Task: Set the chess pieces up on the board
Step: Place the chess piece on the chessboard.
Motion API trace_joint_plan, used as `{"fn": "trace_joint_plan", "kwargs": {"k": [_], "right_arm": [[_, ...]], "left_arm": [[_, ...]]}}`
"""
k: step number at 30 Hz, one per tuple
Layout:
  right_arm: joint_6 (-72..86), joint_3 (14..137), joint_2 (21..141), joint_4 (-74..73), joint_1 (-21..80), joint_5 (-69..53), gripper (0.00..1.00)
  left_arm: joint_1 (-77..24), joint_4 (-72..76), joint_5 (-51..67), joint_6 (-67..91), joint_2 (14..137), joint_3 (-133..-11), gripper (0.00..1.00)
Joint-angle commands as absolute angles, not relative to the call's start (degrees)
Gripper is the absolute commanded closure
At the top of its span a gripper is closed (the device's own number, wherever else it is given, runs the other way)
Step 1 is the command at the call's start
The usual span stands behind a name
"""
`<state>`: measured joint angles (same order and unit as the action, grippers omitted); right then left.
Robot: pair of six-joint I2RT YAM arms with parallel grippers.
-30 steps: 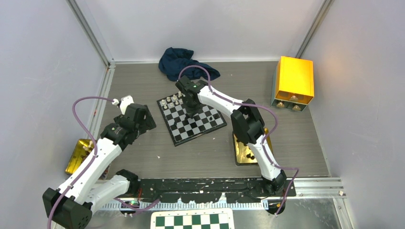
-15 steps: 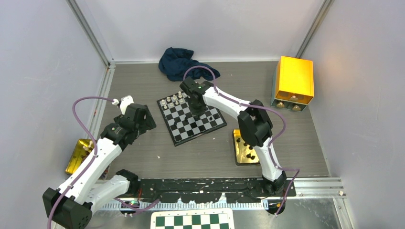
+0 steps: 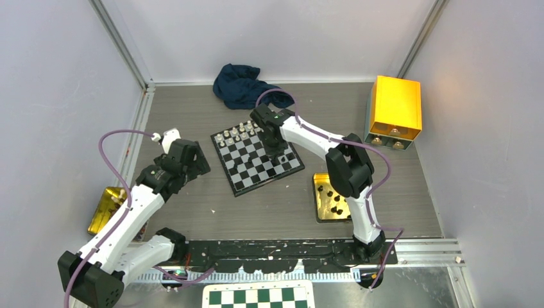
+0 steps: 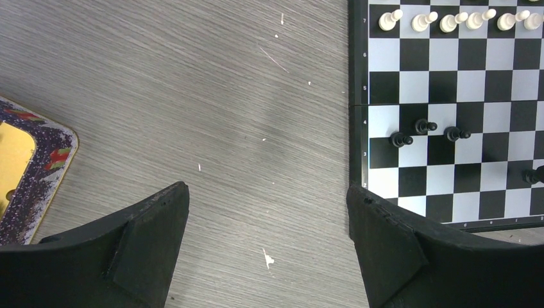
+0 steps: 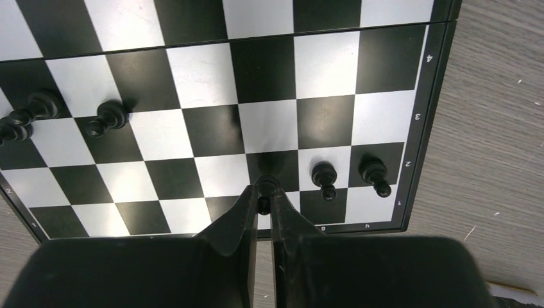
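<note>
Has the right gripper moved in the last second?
Yes. The right gripper, shut on a black piece, has shifted right across the board, from near its middle toward its right corner.

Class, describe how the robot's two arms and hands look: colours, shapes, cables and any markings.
Both the left arm and right arm have white tubular links joined by bulky black joints. A purple cable loops along each. The right arm carries a small green light near its wrist. The left hand and right hand each have two matte black, wedge-shaped fingers.
</note>
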<state>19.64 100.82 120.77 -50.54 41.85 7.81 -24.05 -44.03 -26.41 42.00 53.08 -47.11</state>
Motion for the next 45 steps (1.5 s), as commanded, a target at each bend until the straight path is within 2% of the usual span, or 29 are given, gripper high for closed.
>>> {"fn": "trace_joint_plan", "kwargs": {"k": [1,45], "right_arm": [[19.7,100.8,116.8,-49.4,41.1,8.1,0.98],[20.8,97.0,117.6,-46.0,40.1,4.1,0.94]], "left_arm": [[-24.3,-43.0,-26.5,42.6,53.4,-48.8,0.07],[-24.7,-42.9,-26.7,42.3,55.1,-49.4,0.07]]}}
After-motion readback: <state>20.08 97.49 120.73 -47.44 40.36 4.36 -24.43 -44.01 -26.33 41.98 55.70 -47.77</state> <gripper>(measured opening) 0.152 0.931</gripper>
